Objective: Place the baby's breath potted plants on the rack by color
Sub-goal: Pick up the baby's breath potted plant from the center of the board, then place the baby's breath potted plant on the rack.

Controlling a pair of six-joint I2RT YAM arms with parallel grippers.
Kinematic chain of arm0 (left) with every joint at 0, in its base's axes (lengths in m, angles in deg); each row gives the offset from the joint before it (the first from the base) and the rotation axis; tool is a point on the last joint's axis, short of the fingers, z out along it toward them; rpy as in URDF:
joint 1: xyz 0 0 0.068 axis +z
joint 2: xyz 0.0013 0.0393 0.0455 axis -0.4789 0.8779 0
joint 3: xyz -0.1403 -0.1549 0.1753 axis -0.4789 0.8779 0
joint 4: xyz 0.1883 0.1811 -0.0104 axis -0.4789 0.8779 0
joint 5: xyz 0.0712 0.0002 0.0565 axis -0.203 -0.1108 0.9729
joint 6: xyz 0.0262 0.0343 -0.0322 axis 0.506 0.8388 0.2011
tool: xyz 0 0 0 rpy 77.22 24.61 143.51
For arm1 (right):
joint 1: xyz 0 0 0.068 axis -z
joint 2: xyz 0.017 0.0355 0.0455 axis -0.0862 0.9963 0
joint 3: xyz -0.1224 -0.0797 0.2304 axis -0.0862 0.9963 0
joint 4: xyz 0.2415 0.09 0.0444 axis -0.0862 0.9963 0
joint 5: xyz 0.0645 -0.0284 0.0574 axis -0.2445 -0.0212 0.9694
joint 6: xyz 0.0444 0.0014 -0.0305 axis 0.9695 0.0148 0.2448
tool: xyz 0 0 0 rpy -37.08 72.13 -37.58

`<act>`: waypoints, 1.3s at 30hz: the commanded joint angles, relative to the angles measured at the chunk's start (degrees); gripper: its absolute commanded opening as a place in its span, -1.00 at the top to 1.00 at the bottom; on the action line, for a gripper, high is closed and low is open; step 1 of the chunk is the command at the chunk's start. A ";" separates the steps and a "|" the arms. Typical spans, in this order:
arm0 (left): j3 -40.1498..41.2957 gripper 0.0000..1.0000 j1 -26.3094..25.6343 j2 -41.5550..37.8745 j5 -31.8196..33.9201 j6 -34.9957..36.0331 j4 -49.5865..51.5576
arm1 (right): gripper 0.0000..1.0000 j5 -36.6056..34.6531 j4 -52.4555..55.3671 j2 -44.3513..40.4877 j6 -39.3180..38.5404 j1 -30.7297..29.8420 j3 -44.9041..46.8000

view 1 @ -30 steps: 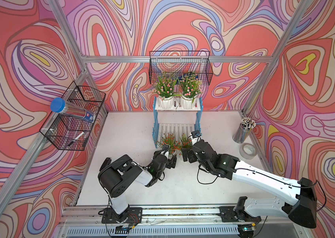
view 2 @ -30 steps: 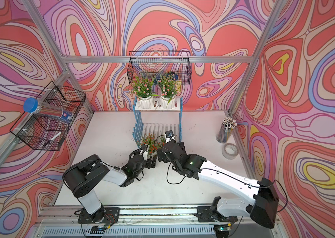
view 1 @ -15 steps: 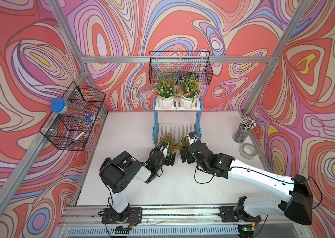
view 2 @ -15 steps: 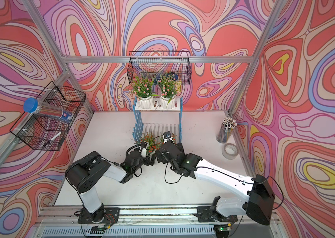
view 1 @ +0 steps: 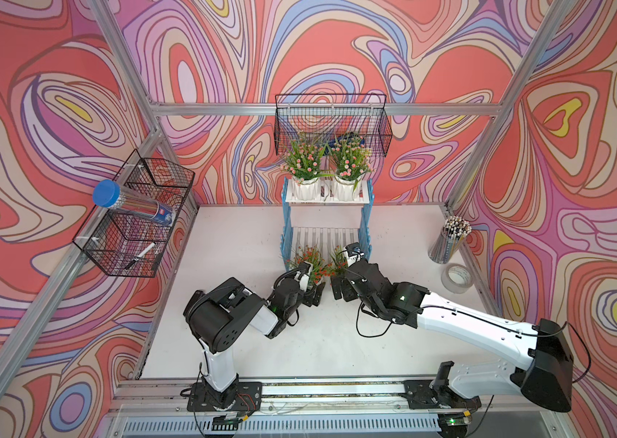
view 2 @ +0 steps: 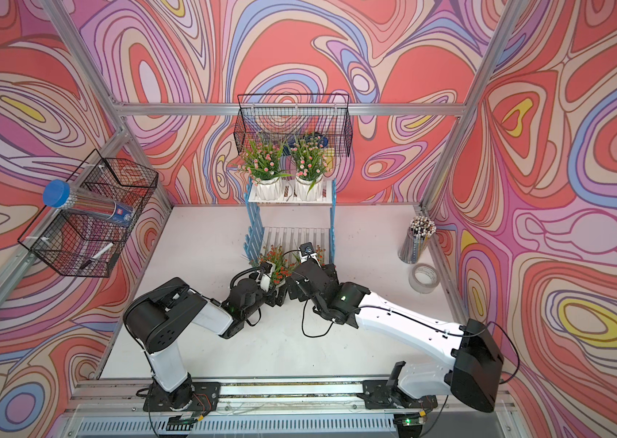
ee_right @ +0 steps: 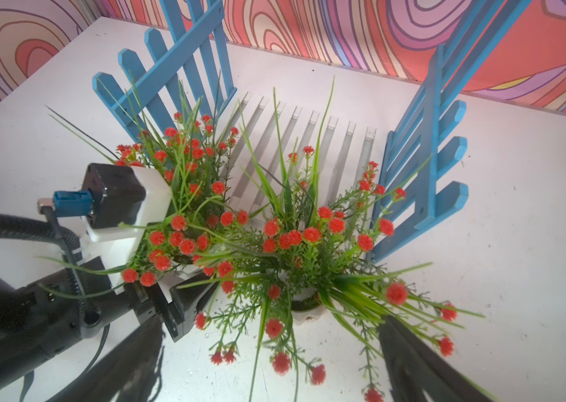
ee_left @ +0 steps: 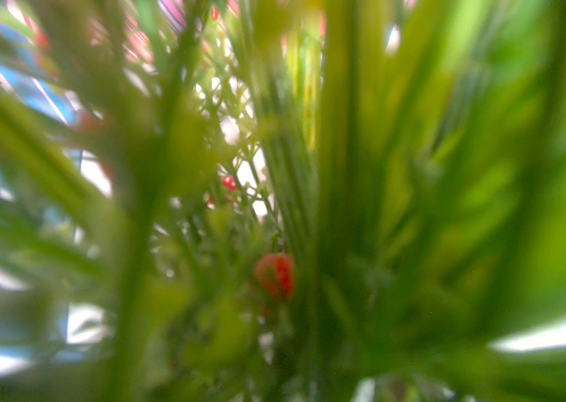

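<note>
The right gripper point(ee_right: 272, 323) is spread wide. The white pot of a red plant point(ee_right: 304, 309) sits ahead of and below its fingers point(ee_right: 410, 355), not touching them. Toward the left gripper point(ee_right: 187, 299) stands the other red plant point(ee_right: 184, 209). Leaves hide whether the left gripper pinches it; I cannot tell. The rack point(ee_right: 424, 174) is just past both grippers. On its top shelf stand a pink plant point(view 1: 305, 164) and a second pink plant point(view 1: 350, 159). Far out on the left gripper's side, a wire basket point(view 1: 109, 261) holds a tube point(view 1: 136, 208) and a pen point(view 1: 141, 255). On the right gripper's side, a cup point(view 1: 443, 248) holds pencils point(view 1: 458, 225).
</note>
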 commanded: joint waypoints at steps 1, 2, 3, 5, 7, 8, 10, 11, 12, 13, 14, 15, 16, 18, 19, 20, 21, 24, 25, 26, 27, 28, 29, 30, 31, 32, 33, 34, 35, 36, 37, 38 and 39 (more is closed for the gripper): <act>1.42 -0.47 0.17 -2.54 0.45 0.37 -2.92 | -0.96 -0.55 -0.96 0.44 0.43 -0.08 0.11; 1.67 -0.42 0.17 -3.11 0.33 0.36 -2.81 | -0.96 -0.55 -0.85 0.28 0.43 -0.14 0.10; 1.84 -0.41 0.10 -3.72 0.42 0.16 -2.56 | -0.97 -0.55 -0.79 0.15 0.37 -0.16 0.03; 2.20 -0.35 0.08 -5.56 0.56 -0.19 -1.47 | -0.97 -0.60 -0.61 -0.32 0.25 -0.14 0.14; 2.18 -0.33 -0.11 -7.92 1.06 -0.59 0.76 | -0.96 -0.86 -0.31 -0.96 0.26 -0.10 0.19; 2.06 -0.33 -0.51 -9.54 1.68 -0.73 2.37 | -0.97 -1.06 0.00 -1.38 0.32 -0.14 0.27; 1.21 -0.33 -0.97 -13.23 2.70 -2.82 7.45 | -0.96 -1.35 0.48 -2.41 0.24 -0.11 0.51; 0.47 -0.33 -1.04 -14.82 2.73 -4.12 10.25 | -0.96 -1.51 0.55 -2.84 0.26 -0.13 0.78; -0.47 -0.33 -1.11 -16.56 2.68 -5.38 13.30 | -0.96 -1.83 0.49 -3.58 0.26 -0.15 1.36; -1.37 -0.32 -1.23 -17.85 2.86 -6.00 15.82 | -0.96 -2.08 0.32 -4.27 0.27 -0.14 1.96; -2.30 -0.32 -1.33 -18.69 3.13 -6.29 17.81 | -0.96 -2.29 0.10 -4.91 0.37 -0.16 2.55; -3.62 -0.32 -1.34 -19.38 3.61 -6.64 19.97 | -0.96 -2.58 -0.04 -5.42 0.49 -0.15 3.06; -5.60 -0.32 -1.39 -19.71 4.32 -6.74 21.50 | -0.97 -2.66 0.19 -5.88 0.60 -0.11 3.28; -7.79 -0.32 -1.36 -19.30 5.96 -6.64 23.67 | -0.97 -2.57 0.81 -6.50 0.65 -0.09 3.37; -9.13 -0.32 -1.37 -18.60 6.68 -6.45 24.65 | -0.96 -2.59 1.22 -6.72 0.65 -0.10 3.29; -10.22 -0.32 -1.33 -17.85 7.30 -6.32 25.33 | -0.96 -2.66 1.55 -6.89 0.64 -0.16 3.13; -11.50 -0.31 -1.33 -16.89 7.89 -6.16 25.89 | -0.96 -2.66 2.03 -7.16 0.68 -0.15 3.09; -14.87 -0.32 -1.33 -14.27 9.47 -5.88 26.78 | -0.96 -2.75 2.93 -8.32 1.02 -0.08 3.13; -16.08 -0.33 -1.25 -13.16 9.86 -5.63 27.07 | -0.96 -2.79 3.17 -8.93 1.11 -0.13 3.38; -17.18 -0.33 -1.16 -12.12 9.89 -5.38 27.16 | -0.97 -2.82 3.14 -9.58 1.21 -0.15 3.77; -18.48 -0.33 -1.11 -10.96 9.76 -5.05 27.19 | -0.97 -2.99 2.90 -10.41 1.38 -0.16 4.35; -19.83 -0.33 -0.98 -9.69 9.68 -4.91 27.34 | -0.97 -3.16 2.58 -11.19 1.32 -0.13 4.99; -21.01 -0.34 -0.85 -8.74 9.58 -4.70 27.43 | -0.96 -3.19 2.38 -11.67 1.25 -0.16 5.24; -22.17 -0.35 -0.71 -7.69 9.65 -4.49 27.38 | -0.97 -3.19 2.63 -12.07 0.99 -0.14 5.22; -23.35 -0.35 -0.52 -6.49 9.83 -4.47 27.27 | -0.96 -3.33 3.06 -12.26 0.76 -0.08 5.13; -24.16 -0.35 -0.26 -5.58 10.02 -4.67 27.29 | -0.96 -3.40 3.61 -12.27 0.63 -0.15 4.73; -25.03 -0.35 0.05 -4.63 10.01 -4.94 27.00 | -0.96 -3.49 4.27 -12.25 0.60 -0.16 4.23; -25.64 -0.35 0.38 -3.82 10.05 -5.08 26.39 | -0.97 -3.50 4.97 -12.23 0.61 -0.16 3.91; -26.12 -0.35 0.65 -3.15 10.15 -5.08 26.02 | -0.96 -3.58 5.29 -12.31 0.67 -0.13 3.72; -26.70 -0.36 0.86 -2.56 10.30 -5.08 26.00 | -0.96 -3.60 5.41 -12.48 0.72 -0.09 3.75; -27.45 -0.36 1.11 -1.91 10.34 -4.93 26.13 | -0.96 -3.59 5.41 -12.68 0.94 -0.11 3.93; -28.10 -0.36 1.30 -1.37 10.30 -4.83 26.35 | -0.97 -3.46 5.25 -12.92 1.04 -0.10 4.13; -28.87 -0.36 1.55 -0.73 10.17 -4.82 26.65 | -0.97 -3.57 4.98 -13.12 1.07 -0.11 4.46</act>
